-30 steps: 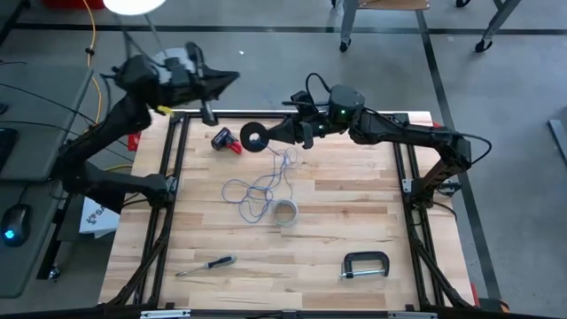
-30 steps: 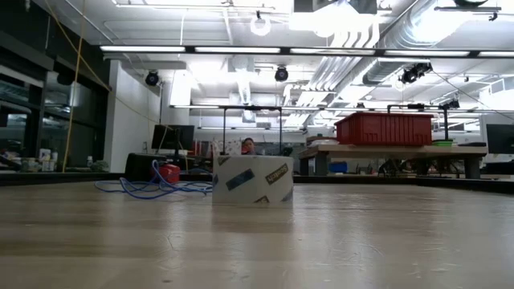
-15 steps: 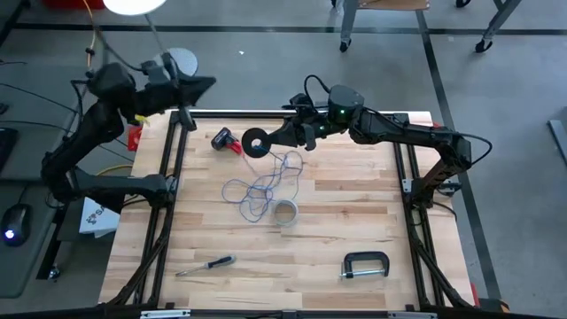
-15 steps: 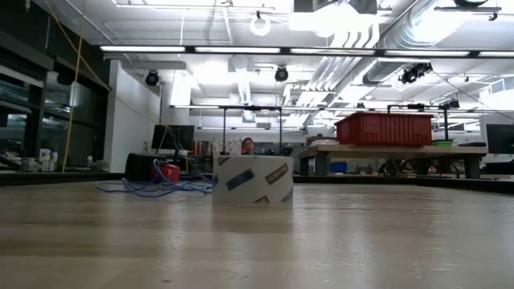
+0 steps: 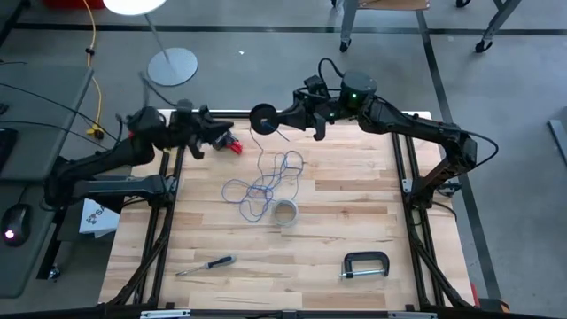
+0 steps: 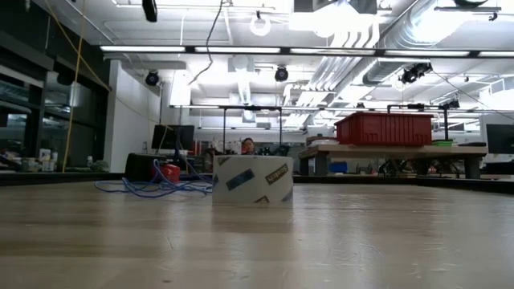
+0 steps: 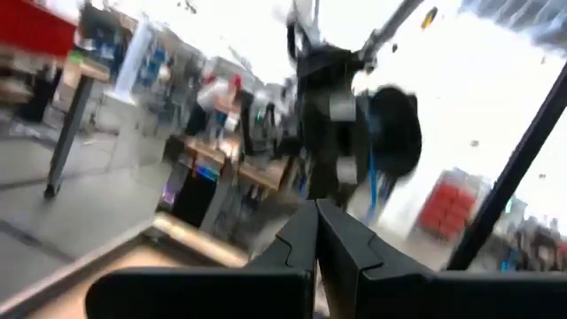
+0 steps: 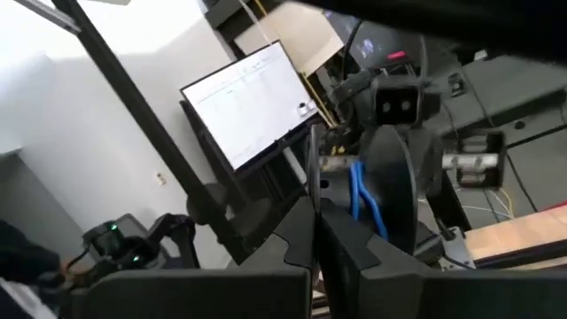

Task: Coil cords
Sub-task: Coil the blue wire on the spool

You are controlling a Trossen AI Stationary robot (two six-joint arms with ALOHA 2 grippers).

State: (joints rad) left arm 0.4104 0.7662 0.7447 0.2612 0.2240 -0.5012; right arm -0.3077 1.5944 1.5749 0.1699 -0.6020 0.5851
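Observation:
A loose tangle of thin blue cord [image 5: 264, 183] lies on the wooden table [image 5: 354, 221]; in the low view the cord [image 6: 152, 188] lies on the tabletop far back. One strand rises to a black spool [image 5: 262, 117] with blue cord wound on its core [image 8: 359, 197]. My right gripper [image 5: 282, 118] is shut on that spool, above the table's far edge. My left gripper [image 5: 223, 133] is shut and holds nothing; it points level at the spool from the left, above a red and black tool [image 5: 232, 145]. My right gripper pinches the edge of the spool's thin nearer flange [image 8: 312, 182] between its two fingers. The fingers come level from the table's right side. The spool is lifted clear of the table, its flanges tilted, and a slack strand of blue cord hangs from it to the tangle.
A roll of clear tape [image 5: 283, 213] stands just near of the tangle. A screwdriver [image 5: 205, 264] lies near the front left and a black C-clamp [image 5: 365, 265] at the front right. A lamp base [image 5: 172, 65] stands on the floor beyond the far left corner.
My left gripper has come down from beyond the far left corner, rolling as it went. My right gripper has carried the spool a little toward the far edge and turned it.

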